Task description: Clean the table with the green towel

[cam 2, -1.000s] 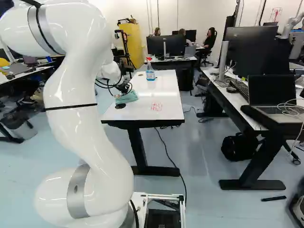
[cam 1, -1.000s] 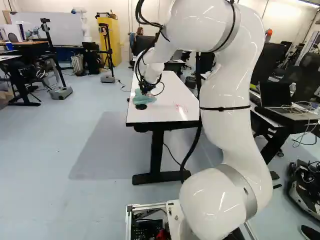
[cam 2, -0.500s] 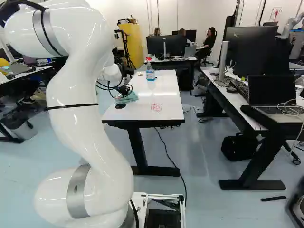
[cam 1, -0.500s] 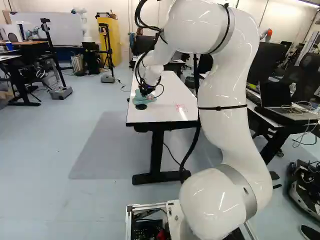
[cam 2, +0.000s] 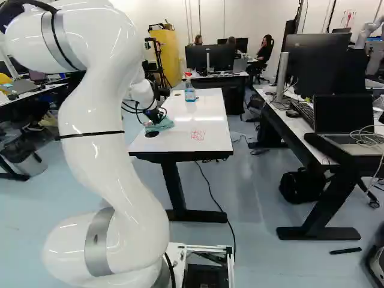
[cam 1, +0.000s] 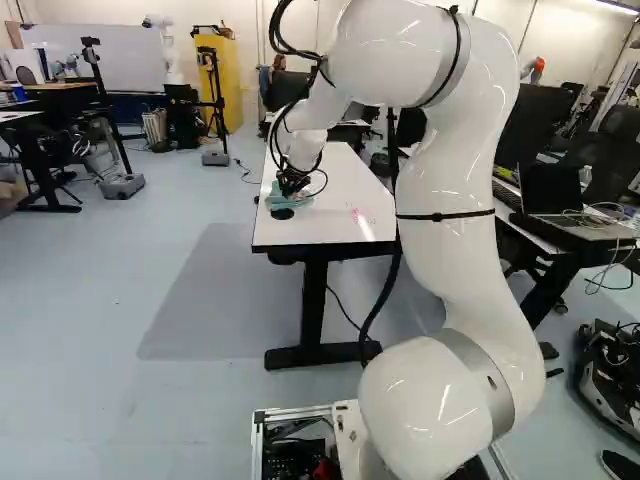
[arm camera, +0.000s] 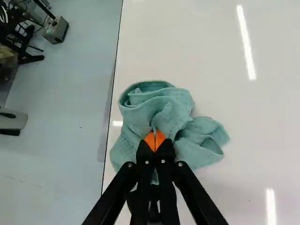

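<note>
Your gripper (cam 1: 290, 187) sits just above the middle of the left base view, over the far-reaching white table (cam 2: 210, 114). In the wrist view, your gripper (arm camera: 155, 136) has its two fingers pressed nearly together, pinching a fold of the towel (arm camera: 164, 110) between the orange pads (arm camera: 160, 138). The towel lies crumpled on the tabletop around and ahead of the fingertips, close by one long edge of the table, with a looser lobe spread off to the side away from that edge.

In the right base view you see the towel left of centre, with a black disc (cam 2: 152, 134) just beside it on its near side. Red scribble (cam 2: 197, 135) marks the tabletop near the middle of that frame, apart from the towel. A spray bottle (cam 2: 189, 94) stands upright higher up, toward the table's far end.

Your arm (cam 1: 450, 170) fills the right of centre in the left base view. At the right of the right base view, you have a laptop (cam 2: 346, 114) on a desk, with a monitor (cam 2: 315, 66) behind it and a black bag (cam 2: 300, 185) below.
</note>
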Robot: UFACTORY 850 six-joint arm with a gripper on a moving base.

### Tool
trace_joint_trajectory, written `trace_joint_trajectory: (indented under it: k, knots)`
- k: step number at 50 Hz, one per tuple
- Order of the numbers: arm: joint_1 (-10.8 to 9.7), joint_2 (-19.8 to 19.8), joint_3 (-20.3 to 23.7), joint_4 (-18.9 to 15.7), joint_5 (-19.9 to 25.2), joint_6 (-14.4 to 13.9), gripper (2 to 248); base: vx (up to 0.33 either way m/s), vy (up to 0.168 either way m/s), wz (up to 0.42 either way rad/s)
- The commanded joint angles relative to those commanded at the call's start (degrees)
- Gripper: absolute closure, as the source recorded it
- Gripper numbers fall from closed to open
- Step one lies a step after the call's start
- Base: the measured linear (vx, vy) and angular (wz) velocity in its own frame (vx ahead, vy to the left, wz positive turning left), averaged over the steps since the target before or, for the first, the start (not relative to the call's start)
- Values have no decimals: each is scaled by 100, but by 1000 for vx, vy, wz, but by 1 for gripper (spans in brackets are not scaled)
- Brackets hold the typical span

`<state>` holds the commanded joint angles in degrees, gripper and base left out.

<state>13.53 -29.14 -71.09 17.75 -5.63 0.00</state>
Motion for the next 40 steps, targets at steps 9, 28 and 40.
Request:
trace_joint_trajectory:
  k: [9,28,40]
  knots:
    - [-44,-21,-28,0,0,0,230,0,0,0]
    - [-314,-242,-326,0,0,0,230,0,0,0]
    - [-380,-486,-659,0,0,0,230,0,0,0]
